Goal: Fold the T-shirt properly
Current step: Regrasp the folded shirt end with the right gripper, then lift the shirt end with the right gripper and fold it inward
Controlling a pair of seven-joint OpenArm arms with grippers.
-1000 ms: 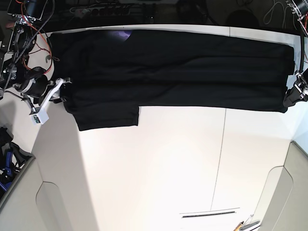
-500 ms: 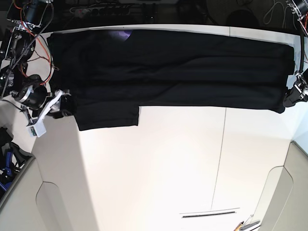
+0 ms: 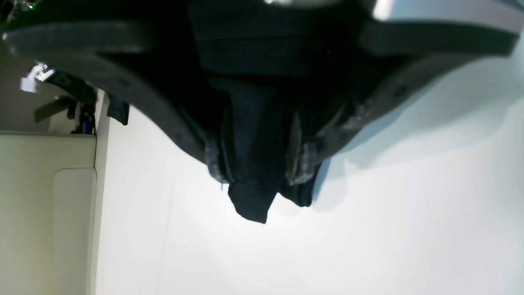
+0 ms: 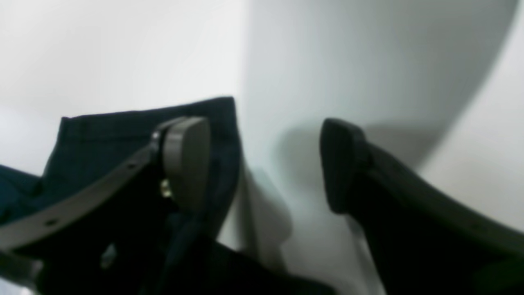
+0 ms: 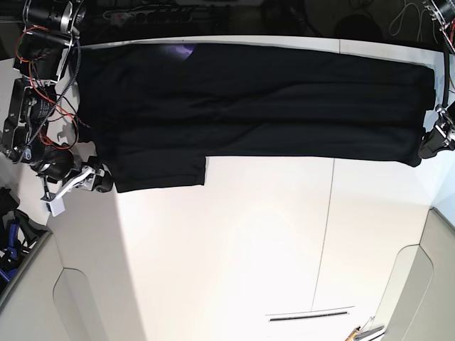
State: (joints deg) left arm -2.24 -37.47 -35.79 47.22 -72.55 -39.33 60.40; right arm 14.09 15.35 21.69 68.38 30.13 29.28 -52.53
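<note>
Lying flat: T-shirt [image 5: 263, 106], black, spread lengthwise along the far side of the white table [image 5: 234, 256], plain side up; one sleeve hangs toward the near side at the base view's left.
Left gripper [image 3: 262, 164]: pinching a bunched corner of the shirt between its pads; a tongue of cloth pokes out beyond the tips. In the base view it sits at the shirt's right end, by the table edge.
Right gripper [image 4: 264, 164]: jaws spread wide, nothing between them; one finger [image 4: 186, 157] lies over the sleeve hem, the other over bare table.
Surroundings: red wiring [image 5: 43, 67] on the right arm, beside the shirt's left end; table seam [image 5: 325, 234] running near to far.
Obstructions: none on the cloth itself.
</note>
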